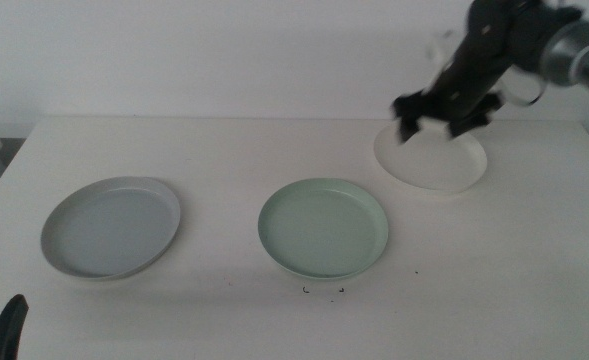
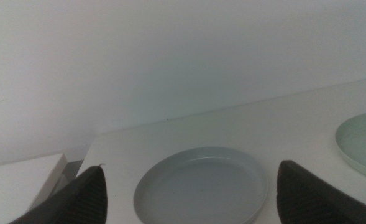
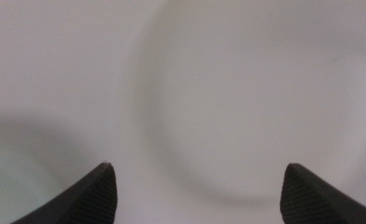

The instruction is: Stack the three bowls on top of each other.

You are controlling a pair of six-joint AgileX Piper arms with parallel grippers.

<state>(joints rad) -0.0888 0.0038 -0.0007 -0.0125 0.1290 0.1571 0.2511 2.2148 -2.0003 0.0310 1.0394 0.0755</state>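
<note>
Right gripper (image 1: pixel 444 112), jaws wide, empty, over white bowl (image 1: pixel 432 160) upper right; should descend straddling rim. Left gripper (image 2: pixel 189 196) open, bottom left.

Readable text: none in any of the three views.
Light grey bowl (image 1: pixel 111 227): plain surface, no lettering, brand or number.
Pale green bowl (image 1: pixel 323 228): plain surface, no lettering.
White bowl (image 1: pixel 432 158): plain surface, no lettering.
Desk (image 1: pixel 274 150): two tiny dark marks (image 1: pixel 322 291) just in front of the pale green bowl, too small to read as characters.
Right end effector (image 1: pixel 446 112): blurred, no label can be made out.
</note>
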